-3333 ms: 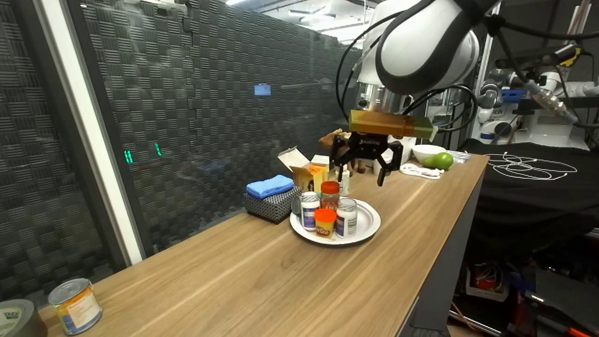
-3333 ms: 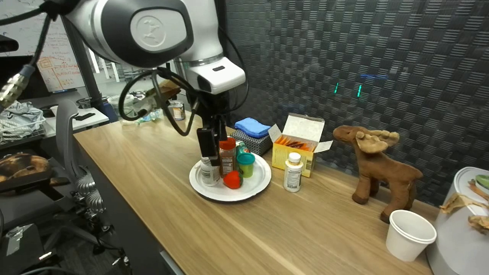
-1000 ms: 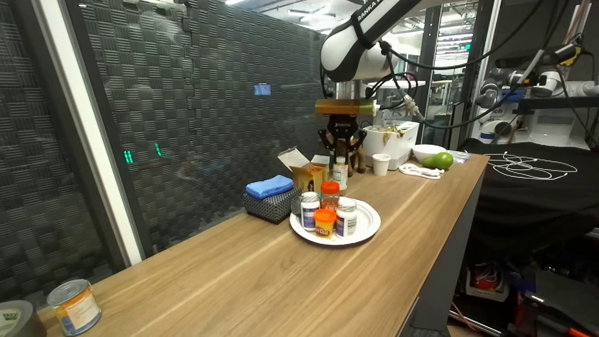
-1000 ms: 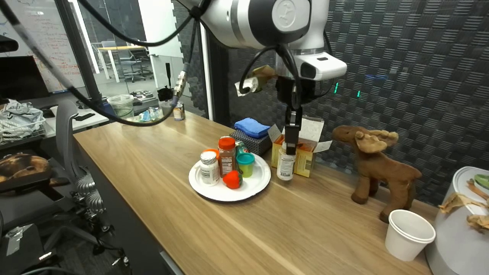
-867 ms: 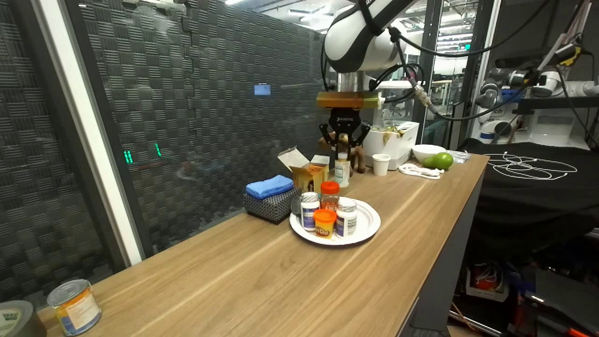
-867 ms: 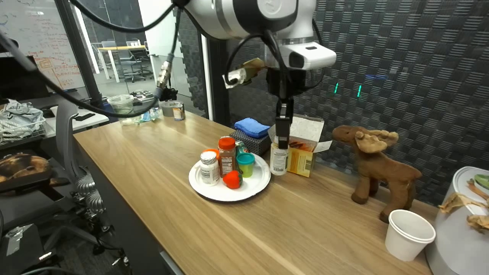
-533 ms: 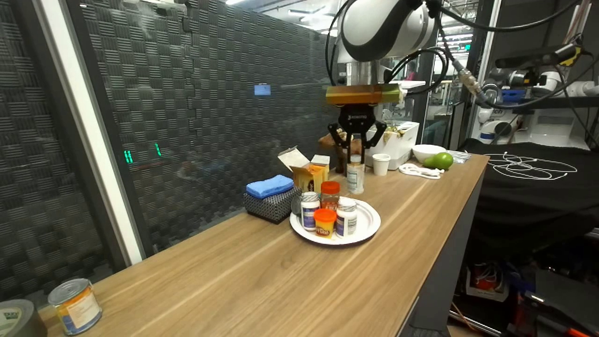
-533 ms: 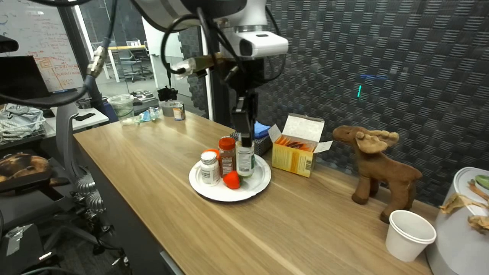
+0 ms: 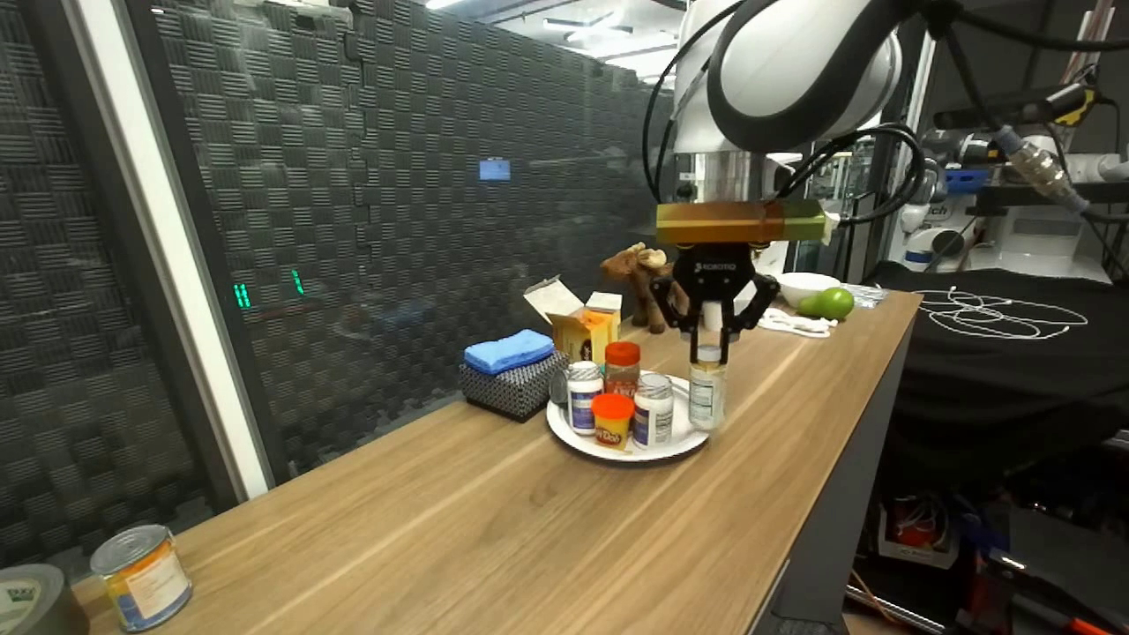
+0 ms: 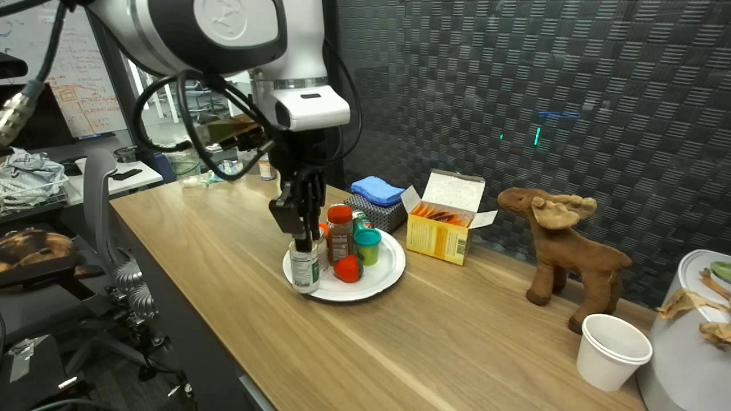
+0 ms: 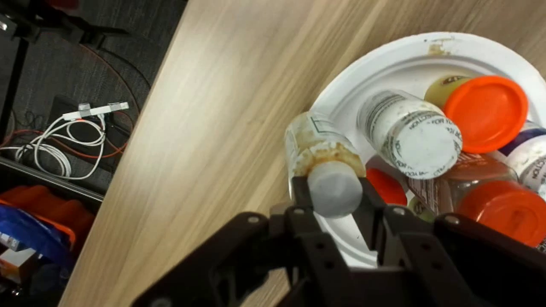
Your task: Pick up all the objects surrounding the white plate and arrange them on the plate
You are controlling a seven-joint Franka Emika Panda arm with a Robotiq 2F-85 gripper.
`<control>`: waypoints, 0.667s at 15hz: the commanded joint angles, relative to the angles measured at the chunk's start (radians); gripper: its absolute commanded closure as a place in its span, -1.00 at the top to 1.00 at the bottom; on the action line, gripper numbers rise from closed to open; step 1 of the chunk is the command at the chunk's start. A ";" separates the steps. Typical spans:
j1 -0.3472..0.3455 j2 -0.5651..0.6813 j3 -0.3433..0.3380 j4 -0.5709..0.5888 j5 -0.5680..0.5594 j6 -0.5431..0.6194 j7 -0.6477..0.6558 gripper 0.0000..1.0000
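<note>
My gripper (image 9: 710,353) is shut on the white cap of a white bottle (image 9: 707,401). The bottle hangs about upright at the rim of the white plate (image 10: 394,268); I cannot tell whether its base touches. On the plate stand a white jar (image 11: 420,140), a blue-labelled white bottle (image 9: 582,406), an orange-lidded cup (image 9: 612,422), a red-capped bottle (image 10: 341,237) and a teal-lidded green cup (image 10: 367,246). A red object (image 10: 347,268) lies there too. A green can (image 10: 361,220) at the back is partly hidden.
Behind the plate are an open yellow carton (image 10: 438,234) and a dark box (image 9: 516,388) topped by a blue cloth (image 9: 509,350). A toy moose (image 10: 562,245) and white cups (image 10: 614,351) stand farther along. A metal tin (image 9: 141,578) sits at the far end.
The gripper, open over the plate earlier, closed on the white bottle beside the carton. It then carried the bottle across the plate to the rim on the side away from the carton.
</note>
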 commanded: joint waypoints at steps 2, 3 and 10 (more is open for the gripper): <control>-0.018 -0.042 0.027 -0.073 0.014 0.123 -0.003 -0.83; -0.019 -0.038 0.027 -0.072 0.008 0.138 -0.001 -0.83; -0.029 -0.020 0.023 -0.043 -0.005 0.138 -0.008 -0.83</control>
